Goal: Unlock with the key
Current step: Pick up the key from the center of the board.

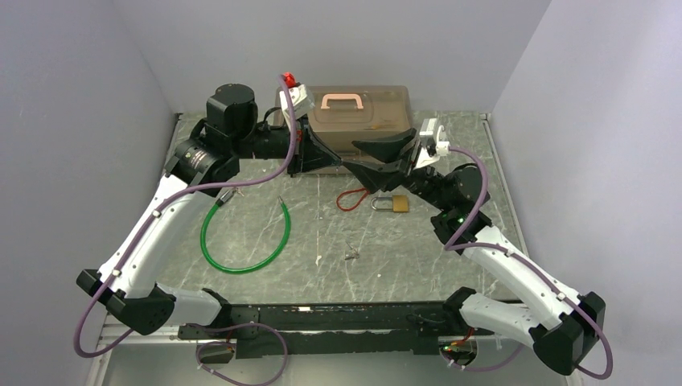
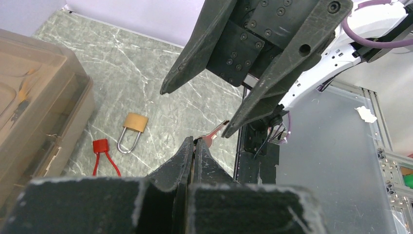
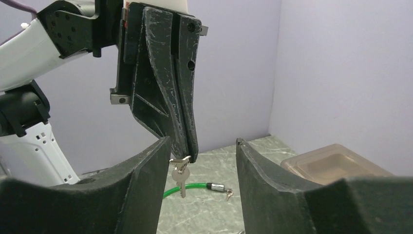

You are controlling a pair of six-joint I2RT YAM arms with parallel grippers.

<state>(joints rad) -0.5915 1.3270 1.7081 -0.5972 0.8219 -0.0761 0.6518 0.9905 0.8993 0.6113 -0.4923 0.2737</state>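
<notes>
The left hand [image 3: 187, 155] is clenched on the key [image 3: 180, 174], pinching its head so the blade hangs down in mid-air, at the centre of the top view. The right hand [image 3: 202, 144] is released, its fingers spread either side of the left hand's tip. The key hangs just beside the finger at lower left of the right wrist view; whether they touch I cannot tell. On the counter [image 1: 322, 233] below, the padlock [image 1: 392, 204] lies flat with the red tag [image 2: 101, 146] near it. The green cable [image 3: 192, 187] loops at centre left of the top view, and the box [image 1: 362, 121] stands at top centre.
</notes>
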